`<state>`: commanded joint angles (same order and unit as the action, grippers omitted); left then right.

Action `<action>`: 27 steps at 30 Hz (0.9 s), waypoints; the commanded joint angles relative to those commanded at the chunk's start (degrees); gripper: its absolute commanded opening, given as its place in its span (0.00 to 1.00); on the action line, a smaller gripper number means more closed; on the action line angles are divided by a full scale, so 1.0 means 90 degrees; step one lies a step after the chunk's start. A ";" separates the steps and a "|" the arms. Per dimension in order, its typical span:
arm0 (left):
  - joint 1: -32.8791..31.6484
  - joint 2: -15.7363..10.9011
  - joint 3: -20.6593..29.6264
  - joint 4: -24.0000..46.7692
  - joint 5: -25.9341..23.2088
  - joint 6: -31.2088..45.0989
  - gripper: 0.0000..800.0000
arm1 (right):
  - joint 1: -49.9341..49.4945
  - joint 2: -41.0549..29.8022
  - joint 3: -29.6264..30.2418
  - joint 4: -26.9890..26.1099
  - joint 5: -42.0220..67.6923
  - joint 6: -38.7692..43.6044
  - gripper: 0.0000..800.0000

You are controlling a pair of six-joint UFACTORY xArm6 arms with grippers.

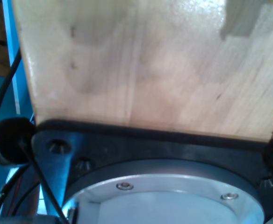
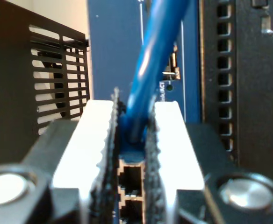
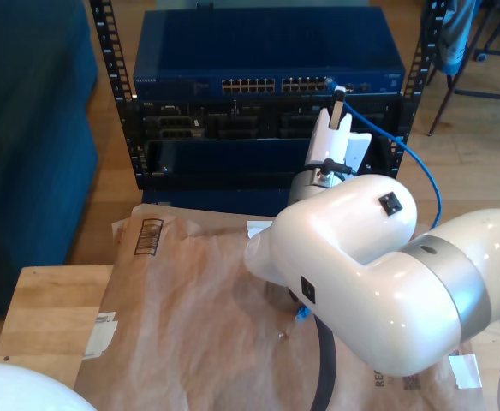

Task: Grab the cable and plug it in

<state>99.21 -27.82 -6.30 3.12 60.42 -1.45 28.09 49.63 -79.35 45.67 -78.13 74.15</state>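
The cable point(image 2: 155, 56) is a thin bright blue cord running between the white fingers point(image 2: 85, 140) of my second gripper point(image 2: 132, 105), which is shut on it just behind its plug. The plug end point(image 2: 132, 148) sits at the port row point(image 2: 129, 179) of the blue network switch point(image 3: 267, 51); I cannot tell if it is seated. In the exterior view my second gripper point(image 3: 338, 96) points at the switch's right-hand ports, and the cable point(image 3: 423, 163) loops down to that view's right.
The switch sits on top of a black rack point(image 3: 233, 137). Crumpled brown paper point(image 3: 190, 300) covers a wooden table point(image 3: 44, 300). A blue sofa point(image 3: 27, 128) stands at the exterior view's left. The first wrist view faces a wooden board point(image 1: 141, 65) and a metal flange point(image 1: 164, 191).
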 joint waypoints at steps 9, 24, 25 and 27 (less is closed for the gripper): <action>0.0000 0.0000 0.0000 0.0000 0.0000 0.0000 1.00 | -0.0020 0.0000 -0.0107 0.0020 0.0000 -0.0010 0.00; 0.0000 0.0000 0.0000 0.0000 0.0000 0.0000 1.00 | -0.0020 -0.0020 -0.0117 0.0020 0.0020 -0.0010 0.00; 0.0000 0.0000 0.0000 0.0000 0.0000 0.0000 1.00 | -0.0020 -0.0020 -0.0107 0.0020 0.0020 -0.0010 0.00; 0.0000 0.0000 0.0000 0.0000 0.0000 0.0000 1.00 | -0.0010 -0.0029 -0.0107 0.0010 0.0020 -0.0010 0.00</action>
<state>99.21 -27.82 -6.30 3.12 60.42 -1.45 28.00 49.36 -80.32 45.76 -77.96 74.07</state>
